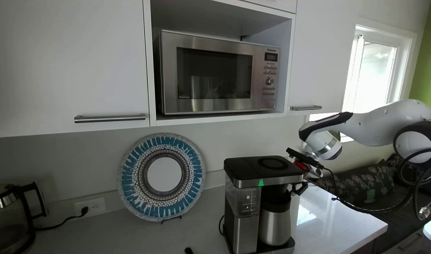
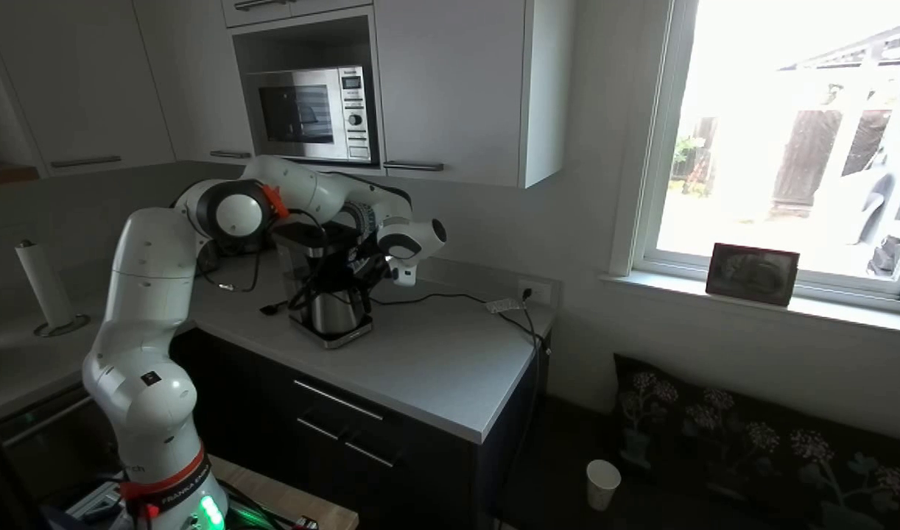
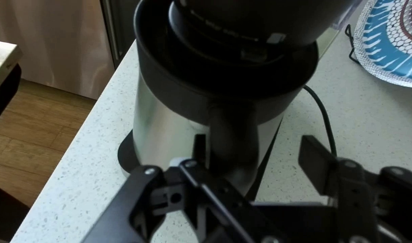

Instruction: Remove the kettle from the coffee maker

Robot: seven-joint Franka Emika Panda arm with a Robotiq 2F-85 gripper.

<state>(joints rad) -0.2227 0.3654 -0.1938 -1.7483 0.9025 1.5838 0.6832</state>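
Observation:
The kettle is a brushed-steel carafe with a black top and handle. It stands upright on the coffee maker's base in both exterior views (image 1: 276,227) (image 2: 335,315). The coffee maker (image 1: 247,233) has a black top and steel front column; it also shows in the other angle (image 2: 306,239), partly behind the arm. In the wrist view the kettle (image 3: 162,135) sits below a dark brew funnel (image 3: 260,23). My gripper (image 3: 255,153) is open around the kettle's handle (image 3: 233,141). The handle is close to the left finger, with a wide gap to the right finger. Contact cannot be told.
A steel microwave (image 1: 219,74) sits in the cabinet above. A patterned round plate (image 1: 131,176) leans on the wall. A glassy electric kettle (image 1: 11,218) stands at the far left. A power cord (image 2: 450,296) crosses the counter (image 2: 435,368). A paper towel roll (image 2: 46,283) stands farther off.

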